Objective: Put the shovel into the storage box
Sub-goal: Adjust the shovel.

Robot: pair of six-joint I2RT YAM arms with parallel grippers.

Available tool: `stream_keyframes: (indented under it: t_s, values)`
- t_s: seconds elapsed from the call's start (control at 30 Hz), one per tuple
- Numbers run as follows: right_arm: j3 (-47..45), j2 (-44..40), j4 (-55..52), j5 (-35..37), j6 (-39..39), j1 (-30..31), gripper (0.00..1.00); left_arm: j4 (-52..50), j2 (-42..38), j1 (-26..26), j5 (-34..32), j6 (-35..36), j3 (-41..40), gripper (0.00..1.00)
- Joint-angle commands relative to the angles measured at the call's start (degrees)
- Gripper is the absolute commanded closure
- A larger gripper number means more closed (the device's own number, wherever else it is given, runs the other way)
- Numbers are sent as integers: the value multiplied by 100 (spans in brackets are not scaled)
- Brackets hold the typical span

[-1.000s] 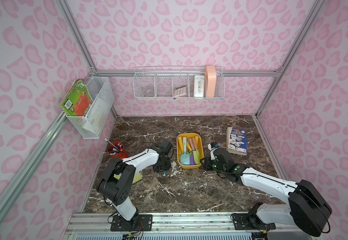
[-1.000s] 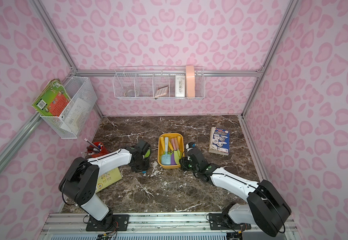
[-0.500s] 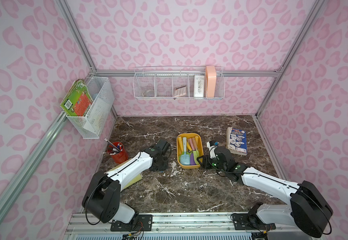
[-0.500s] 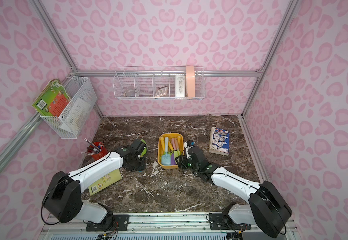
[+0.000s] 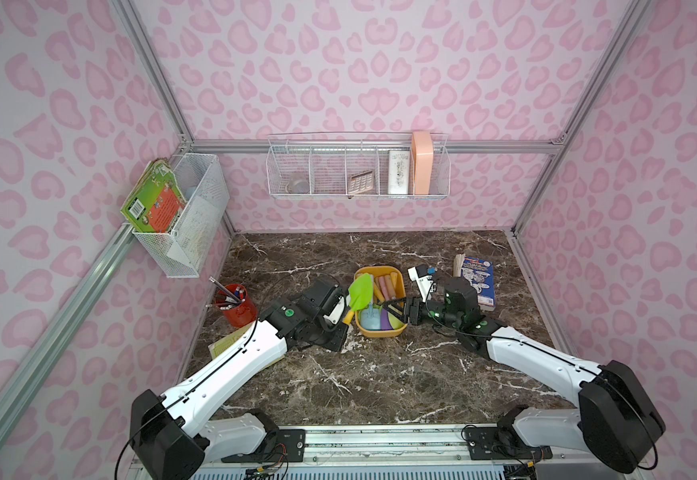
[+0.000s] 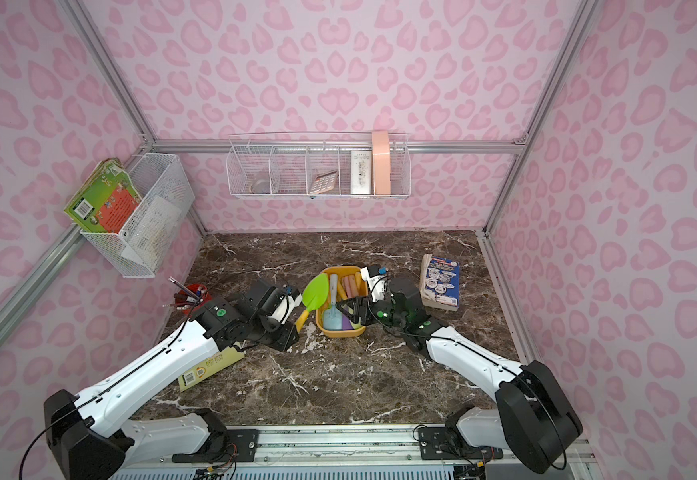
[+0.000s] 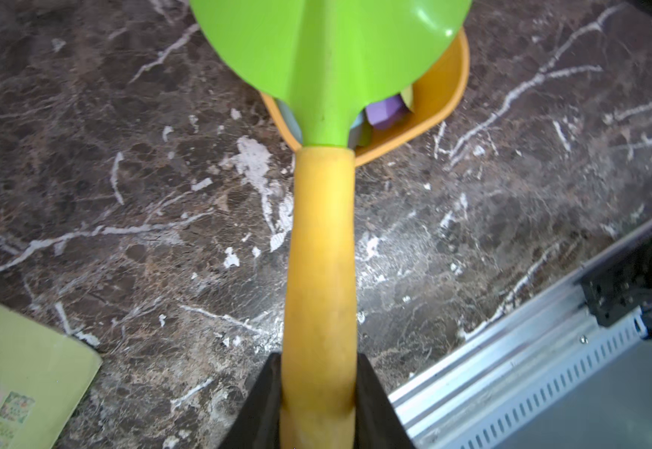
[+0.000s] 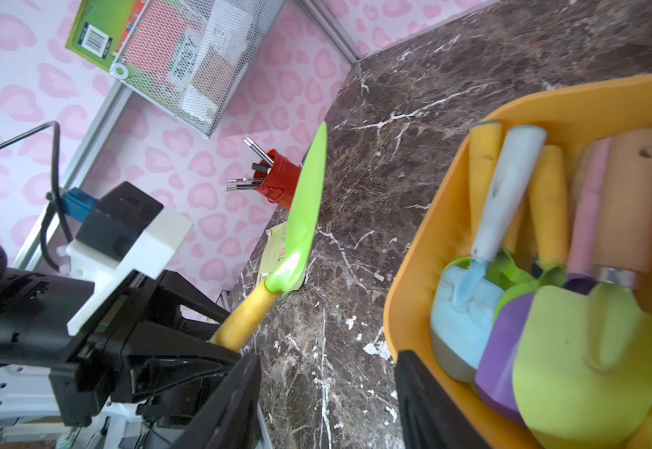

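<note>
In a top view the left hand (image 5: 340, 316) is clamping the shovel (image 5: 359, 291) by its yellow handle, green blade raised over the box's rim, not inside.
Left wrist: the smooth round handle could be twisting loose in the pinch.
Right wrist: the right hand (image 8: 328, 355) is gaping empty beside the box, which is holding slick plastic shovels (image 8: 588, 350); the blade could snag on them.

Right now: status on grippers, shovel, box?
Left gripper shut on shovel handle, blade over storage box rim. Right gripper open at box edge. Other shovels already inside.
</note>
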Motion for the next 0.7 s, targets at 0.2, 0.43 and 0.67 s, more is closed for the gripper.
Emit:
stream_keyframes:
  t_s: [0.2, 0.43, 0.67]
  values:
    - [40, 43, 472, -920, 340, -153, 44, -94, 115, -489, 341, 746, 191, 100]
    - [-66, 123, 412, -938, 501, -327, 59, -138, 207, -868, 46, 931, 327, 100]
    - [-335, -23, 524, -882, 660, -518, 94, -108, 222, -874, -424, 799, 366, 95]
